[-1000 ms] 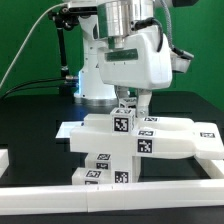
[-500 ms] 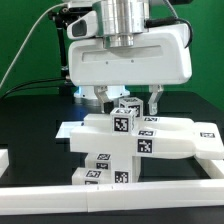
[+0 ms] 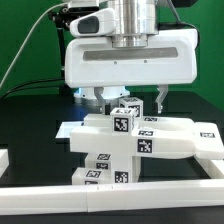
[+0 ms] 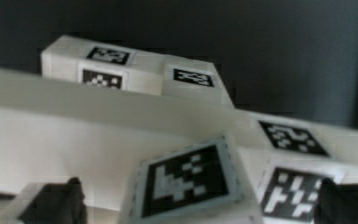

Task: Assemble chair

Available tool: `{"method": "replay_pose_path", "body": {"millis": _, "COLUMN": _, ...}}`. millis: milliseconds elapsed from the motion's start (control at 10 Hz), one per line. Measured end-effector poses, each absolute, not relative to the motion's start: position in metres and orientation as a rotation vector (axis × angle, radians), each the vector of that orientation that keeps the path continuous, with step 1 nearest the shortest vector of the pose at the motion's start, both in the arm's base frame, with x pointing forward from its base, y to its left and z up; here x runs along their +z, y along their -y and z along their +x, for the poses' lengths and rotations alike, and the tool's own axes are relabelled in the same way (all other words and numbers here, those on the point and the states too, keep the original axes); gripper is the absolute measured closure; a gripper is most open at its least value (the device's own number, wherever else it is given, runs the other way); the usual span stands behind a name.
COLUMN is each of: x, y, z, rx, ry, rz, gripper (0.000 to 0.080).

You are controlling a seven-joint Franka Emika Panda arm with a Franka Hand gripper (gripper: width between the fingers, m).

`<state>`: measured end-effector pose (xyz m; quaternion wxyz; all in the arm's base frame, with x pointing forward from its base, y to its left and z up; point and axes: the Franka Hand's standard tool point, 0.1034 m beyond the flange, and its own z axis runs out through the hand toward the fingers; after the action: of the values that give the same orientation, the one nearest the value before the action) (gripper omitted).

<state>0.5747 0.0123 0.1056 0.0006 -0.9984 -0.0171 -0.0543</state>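
Here the spread pincer [image 3: 125, 98] hovers over the chair [image 3: 135, 138] on the tabletop [image 3: 35, 130]; next, descend onto its top cube [image 3: 126, 117].

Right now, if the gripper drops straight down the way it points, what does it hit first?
Probably the small tagged cube on top of the chair assembly. The gripper hangs just above it, one finger on each side, so it may straddle the cube. Depth is unclear.

The glossy white robot arm [image 3: 128, 55] hangs upright with its two-finger gripper [image 3: 127, 99] spread open, dark fingers [image 3: 159, 98] pointing down on either side of the matte white tagged chair cube [image 3: 126, 117].
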Motion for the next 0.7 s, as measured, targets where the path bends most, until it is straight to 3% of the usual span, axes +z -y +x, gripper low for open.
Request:
{"method": "replay_pose_path", "body": {"millis": 300, "x": 0.1056, "y": -0.0117, "z": 0.5748, "rx": -0.171, "ry": 0.014, "rz": -3.135, "gripper": 0.0170}}
{"method": "replay_pose_path", "body": {"millis": 400, "x": 0.1056, "y": -0.0117, "z": 0.5748, "rx": -0.171, "ry": 0.004, "rz": -3.135, "gripper": 0.0360}}
{"method": "replay_pose_path", "body": {"millis": 500, "x": 0.1056, "y": -0.0119, "z": 0.5748, "rx": -0.171, "ry": -0.111, "rz": -3.128, "gripper": 0.0360}}
{"method": "replay_pose_path", "body": {"millis": 600, "x": 0.1056, "y": -0.0120, "z": 0.5748, "rx": -0.170, "ry": -0.243, "rz": -3.115, "gripper": 0.0535}}
{"method": "replay_pose_path", "body": {"millis": 700, "x": 0.1055, "y": -0.0121, "z": 0.5748, "rx": -0.169, "ry": -0.340, "rz": -3.103, "gripper": 0.0535}}
